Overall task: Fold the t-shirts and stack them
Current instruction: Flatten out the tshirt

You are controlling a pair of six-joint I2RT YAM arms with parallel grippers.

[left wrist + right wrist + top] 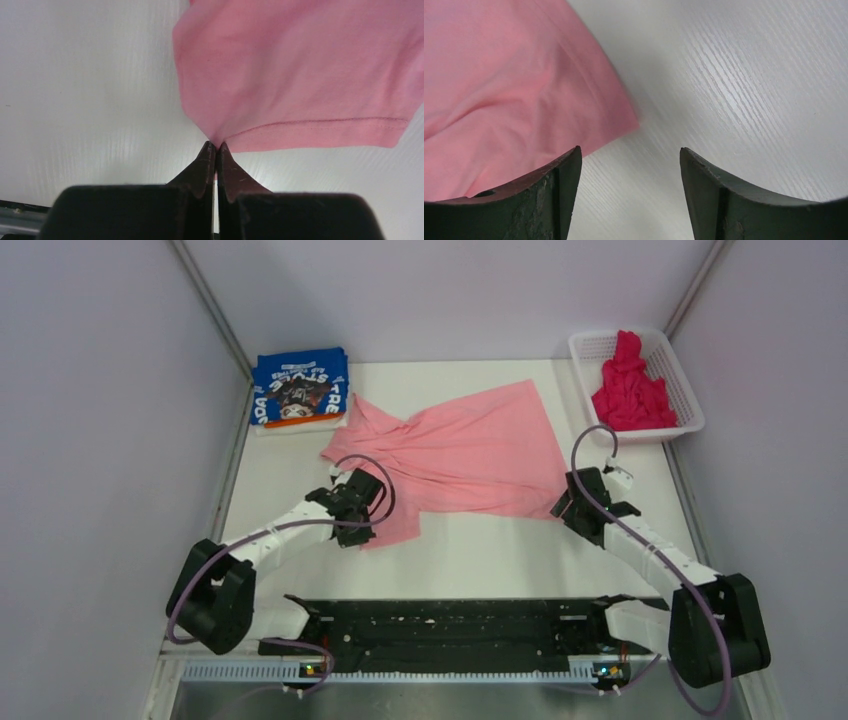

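L gripper (216,146) is clenched tight on a hemmed corner of the light pink soft-cloth t-shirt (470,455). The cloth fans up and away from the tips, so that end is secured. R gripper (630,150) is parted w/ nothing between the fingers, only bare white table (500,550) in the gap. The relation that matters: from the R gripper, the tee's near-right corner lies just ahead, in line with the middle of the gap. I judge I need to shift R fwd so the corner sits between the fingers before I close. In the top view the tee sprawls mid-table, rumpled. Its long axis runs roughly left-right across the table w/ a tilt, the L-held corner at the near-left and the free corner at the near-right. Each arm has its own end, and R is clearly the nearer one for the free corner. Further out, a folded blue printed t-shirt (300,388) sits at the far-left corner, prob. the stack spot. A crumpled magenta t-shirt (630,390) waits in the white plastic mesh basket (590,345) at far right, well apart from both arms.
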